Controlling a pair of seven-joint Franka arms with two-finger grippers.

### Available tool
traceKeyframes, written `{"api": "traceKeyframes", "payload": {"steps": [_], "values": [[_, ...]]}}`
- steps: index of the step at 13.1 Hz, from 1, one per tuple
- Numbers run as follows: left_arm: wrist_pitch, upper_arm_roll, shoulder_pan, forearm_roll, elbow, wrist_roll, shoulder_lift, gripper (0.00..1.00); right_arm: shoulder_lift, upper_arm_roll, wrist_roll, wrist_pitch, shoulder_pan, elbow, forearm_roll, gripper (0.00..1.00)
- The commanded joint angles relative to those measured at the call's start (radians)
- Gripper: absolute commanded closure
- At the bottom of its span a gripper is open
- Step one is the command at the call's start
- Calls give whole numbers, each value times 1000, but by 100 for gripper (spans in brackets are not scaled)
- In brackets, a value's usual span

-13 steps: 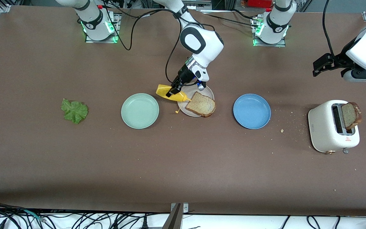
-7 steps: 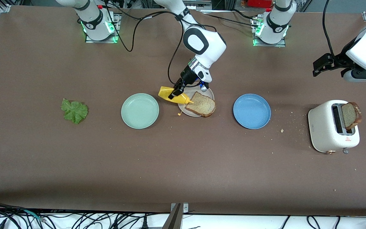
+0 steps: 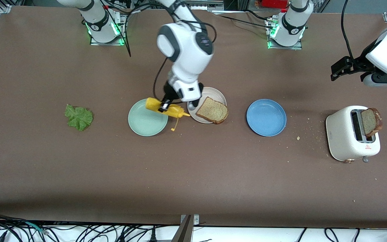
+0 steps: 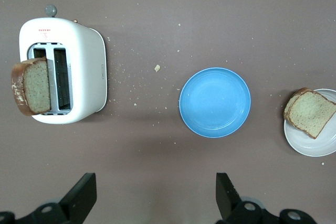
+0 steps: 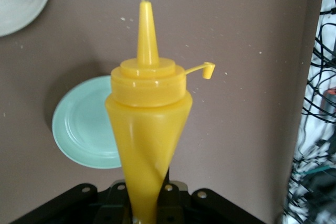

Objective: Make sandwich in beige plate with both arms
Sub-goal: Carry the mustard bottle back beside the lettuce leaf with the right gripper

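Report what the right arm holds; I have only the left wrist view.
Observer: The right gripper is shut on a yellow squeeze bottle, tilted over the mint green plate.
Operator: Left gripper waits open here. Describe the nozzle.
Observer: It points toward the beige plate; its cap hangs open on its tether.
Operator: Find the lettuce.
Observer: The lettuce leaf lies on the table toward the right arm's end, apart from the mint green plate.

Brown table [image 3: 193, 174], tangled black cables [image 3: 79, 232] along its near edge.
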Motion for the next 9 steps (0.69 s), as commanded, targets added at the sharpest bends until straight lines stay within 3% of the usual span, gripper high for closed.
{"api": "traceKeyframes", "payload": {"steps": [1, 3, 7, 9], "values": [[-8, -9, 9, -3, -5, -1, -9, 0, -95, -53, -176, -4, -53, -58, 155, 100], [-8, -9, 9, -2, -5, -4, -9, 0, -143, -126, -311, 0, -92, -119, 327, 100], [-8, -9, 9, -3, -5, -3, -9, 0, -169, -289, -705, -12, -175, -324, 822, 100], [-8, -9, 7, -2, -5, -4, -9, 0, -174, -349, -856, -21, -175, -430, 947, 100]]}}
